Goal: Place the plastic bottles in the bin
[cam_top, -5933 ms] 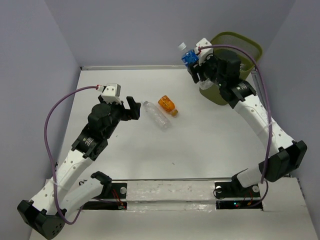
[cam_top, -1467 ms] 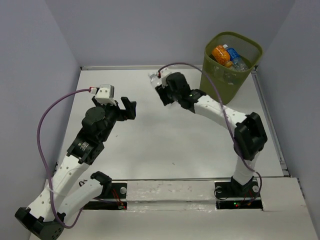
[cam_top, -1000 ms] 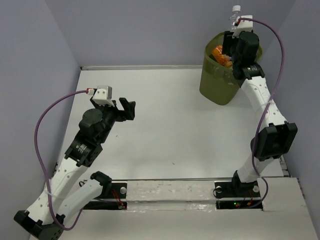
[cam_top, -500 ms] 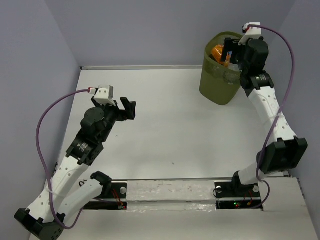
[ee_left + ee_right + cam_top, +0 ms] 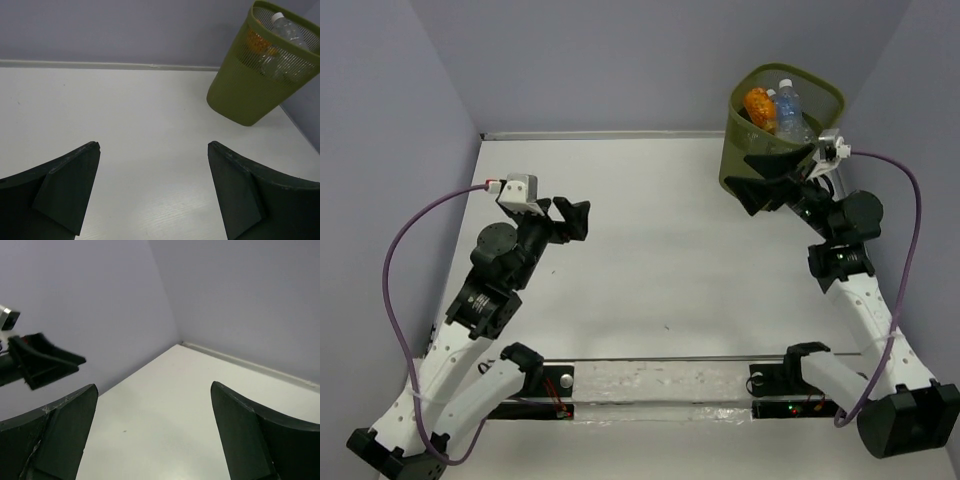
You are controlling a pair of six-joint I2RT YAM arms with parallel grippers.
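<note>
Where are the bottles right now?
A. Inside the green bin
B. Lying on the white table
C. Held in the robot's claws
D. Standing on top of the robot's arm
A: the orange bottle and a clear bottle sit inside the bin, while the left gripper and the right gripper are open with nothing between their fingers.

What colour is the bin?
The bin is olive green with mesh sides; clearest in left wrist view.
</note>
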